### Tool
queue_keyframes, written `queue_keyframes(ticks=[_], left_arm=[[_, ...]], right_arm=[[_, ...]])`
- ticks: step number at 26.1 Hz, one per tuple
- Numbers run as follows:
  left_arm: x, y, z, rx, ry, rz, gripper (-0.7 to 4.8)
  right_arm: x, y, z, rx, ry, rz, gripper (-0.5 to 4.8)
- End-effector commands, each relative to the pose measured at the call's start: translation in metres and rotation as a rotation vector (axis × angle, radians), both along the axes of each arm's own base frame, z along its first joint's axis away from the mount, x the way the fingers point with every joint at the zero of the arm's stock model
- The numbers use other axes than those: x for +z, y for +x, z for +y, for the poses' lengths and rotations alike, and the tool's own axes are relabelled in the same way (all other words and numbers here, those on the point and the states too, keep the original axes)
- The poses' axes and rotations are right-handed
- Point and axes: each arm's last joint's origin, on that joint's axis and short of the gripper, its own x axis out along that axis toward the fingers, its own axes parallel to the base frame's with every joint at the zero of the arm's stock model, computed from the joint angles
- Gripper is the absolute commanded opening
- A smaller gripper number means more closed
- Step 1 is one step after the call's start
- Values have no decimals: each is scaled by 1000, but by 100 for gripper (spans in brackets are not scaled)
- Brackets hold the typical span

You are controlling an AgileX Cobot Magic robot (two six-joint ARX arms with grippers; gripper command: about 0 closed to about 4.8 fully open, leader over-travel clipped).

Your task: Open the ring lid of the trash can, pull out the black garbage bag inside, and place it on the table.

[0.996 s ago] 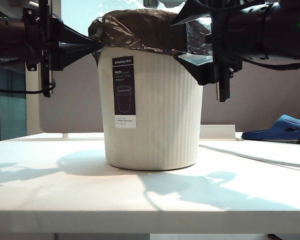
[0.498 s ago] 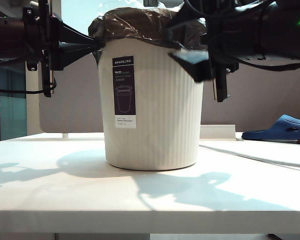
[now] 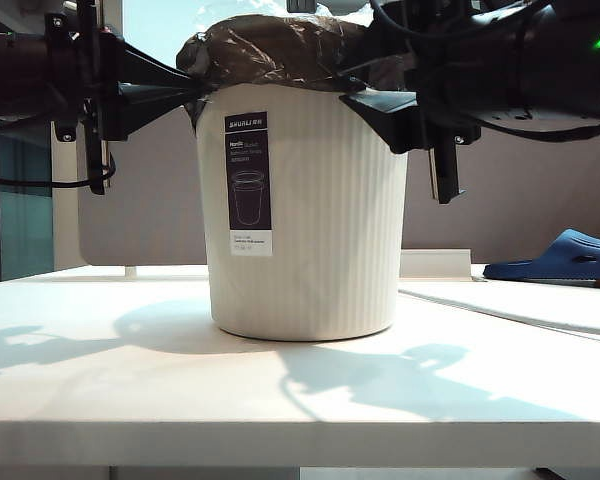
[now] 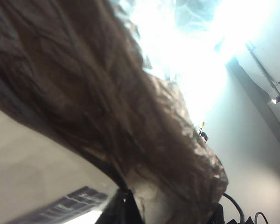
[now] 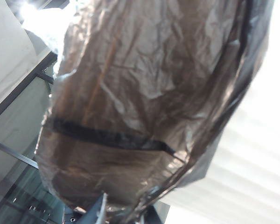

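The cream ribbed trash can (image 3: pixel 320 220) stands mid-table (image 3: pixel 130 400), its black label facing me. The black garbage bag (image 3: pixel 270 50) bulges out of the top and folds over the rim. My left gripper (image 3: pixel 192 95) is at the left rim, shut on the bag's edge. My right gripper (image 3: pixel 352 80) is at the right rim, its jaws drawn in on the bag's overhang. Crinkled bag (image 4: pixel 93 102) fills the left wrist view above the can wall (image 4: pixel 28 168). In the right wrist view the bag (image 5: pixel 144 93) runs down between the fingers (image 5: pixel 97 212). The ring lid is out of view.
A blue slipper (image 3: pixel 565 258) lies on a second white surface at the back right. A grey-brown partition (image 3: pixel 140 200) stands behind the can. Both arms reach in level at rim height, one from each side.
The right gripper's jaws have narrowed from half open onto the bag's edge at the right rim. The left gripper and the can have kept still.
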Motion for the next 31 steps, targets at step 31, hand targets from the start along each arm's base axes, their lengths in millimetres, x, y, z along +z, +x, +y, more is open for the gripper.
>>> queue_keyframes(ticks=[31], left_arm=[[8, -12, 2, -110, -78, -29, -6]], right_arm=[[32, -13, -5, 153, 70, -165, -5]])
